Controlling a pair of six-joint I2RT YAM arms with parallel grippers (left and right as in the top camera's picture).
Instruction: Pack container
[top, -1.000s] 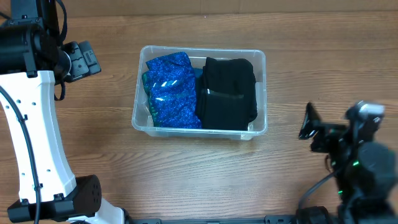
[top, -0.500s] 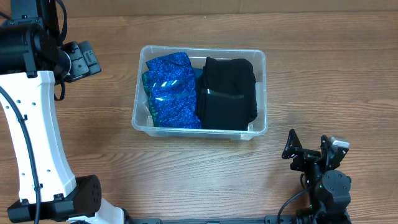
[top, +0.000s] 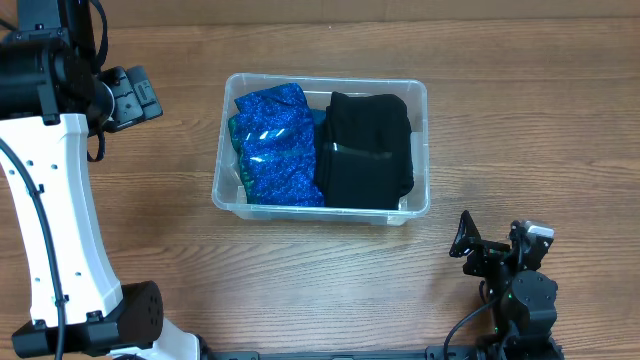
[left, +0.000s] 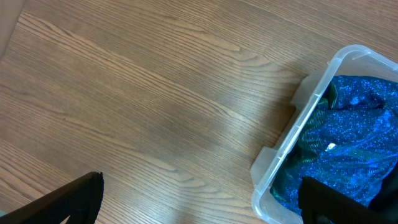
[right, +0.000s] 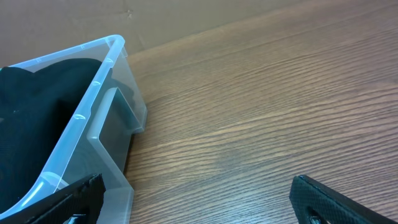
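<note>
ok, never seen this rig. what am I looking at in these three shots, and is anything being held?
It is a robot with two arms at a wooden table, each ending in a two-finger gripper. The wide shot comes from a fixed camera above the table. The other two come from a camera on each wrist, so the dark shapes in their bottom corners are that arm's own fingers. On the table stands a clear rectangular plastic tub, the container to be packed. Inside, side by side, lie a folded sparkly blue garment and a folded black garment. The left gripper looks at the tub's blue end, the right gripper at a corner by the black one. Both are open and hold nothing.
</note>
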